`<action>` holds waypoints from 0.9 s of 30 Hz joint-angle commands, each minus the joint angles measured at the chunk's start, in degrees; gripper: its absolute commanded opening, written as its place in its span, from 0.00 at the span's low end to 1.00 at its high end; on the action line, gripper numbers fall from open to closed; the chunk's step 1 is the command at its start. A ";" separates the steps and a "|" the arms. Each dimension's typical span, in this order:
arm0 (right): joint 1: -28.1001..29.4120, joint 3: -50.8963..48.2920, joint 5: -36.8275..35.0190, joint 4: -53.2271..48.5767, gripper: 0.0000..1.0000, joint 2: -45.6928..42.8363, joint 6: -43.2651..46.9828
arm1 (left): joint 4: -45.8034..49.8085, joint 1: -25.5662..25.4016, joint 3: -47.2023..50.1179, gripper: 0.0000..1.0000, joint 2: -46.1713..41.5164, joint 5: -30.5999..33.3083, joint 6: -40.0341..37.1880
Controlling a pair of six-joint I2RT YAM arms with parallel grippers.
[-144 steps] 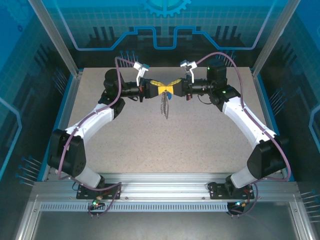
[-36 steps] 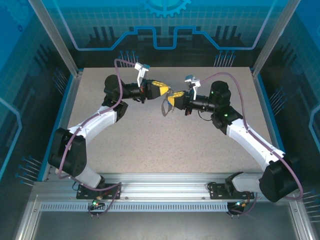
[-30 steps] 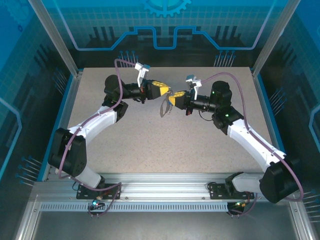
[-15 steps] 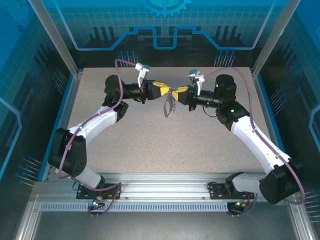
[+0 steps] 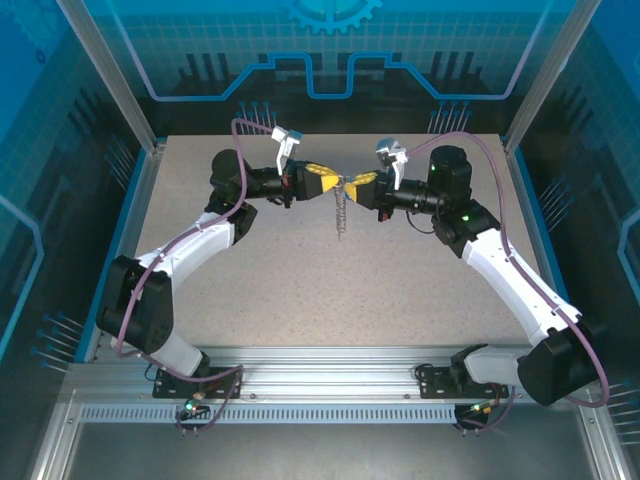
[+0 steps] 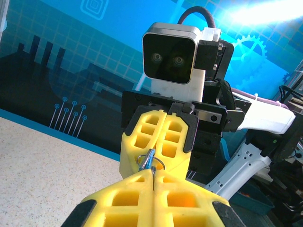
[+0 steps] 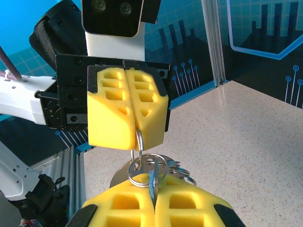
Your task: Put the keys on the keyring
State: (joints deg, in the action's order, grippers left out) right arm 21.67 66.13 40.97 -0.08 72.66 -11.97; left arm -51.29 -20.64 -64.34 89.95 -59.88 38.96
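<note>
We see left gripper (image 5: pixel 332 183) upper centre of top view, jaws pinched tight on keyring (image 5: pixel 341 212) ring. Keyring hangs from there, long axis straight down frame. Right gripper (image 5: pixel 352 186) tip-to-tip just right, clamped on key (image 7: pixel 152 182), edge-on, standing upright in wrist view.

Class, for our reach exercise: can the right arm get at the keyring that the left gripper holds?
Probably yes. The right gripper, shut on the key, sits tip to tip with the left gripper, shut on the keyring; nothing stands between them.
</note>
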 commanded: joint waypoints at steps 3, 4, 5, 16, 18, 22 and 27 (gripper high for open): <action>0.22 -0.20 0.95 1.39 0.00 0.31 -1.02 | -0.68 -0.36 -1.42 0.00 -1.59 -0.68 -1.34; 0.58 -0.37 0.88 1.47 0.00 0.45 -1.04 | -0.66 -0.36 -1.48 0.00 -1.62 -0.64 -1.32; 0.94 -0.51 0.87 1.64 0.00 0.47 -1.13 | -0.72 -0.36 -1.49 0.00 -1.62 -0.59 -1.32; 3.55 -2.14 0.37 3.76 0.00 1.61 -2.27 | -0.53 -0.63 -1.49 0.00 -1.55 -0.33 -1.61; 3.72 -2.31 0.30 3.94 0.00 1.77 -2.42 | -0.49 -0.61 -1.41 0.00 -1.62 -0.15 -1.57; 3.99 -2.40 0.08 3.95 0.00 1.96 -2.49 | -0.49 -0.70 -1.19 0.00 -1.88 0.44 -1.86; 3.99 -2.70 -0.96 3.40 0.00 1.95 -2.28 | -0.72 -0.71 -0.73 0.00 -2.13 2.13 -1.87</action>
State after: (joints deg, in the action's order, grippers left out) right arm 24.75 64.25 40.47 2.17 74.39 -13.93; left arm -51.03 -20.80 -64.34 89.89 -59.33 38.63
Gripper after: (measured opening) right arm 0.066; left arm 0.064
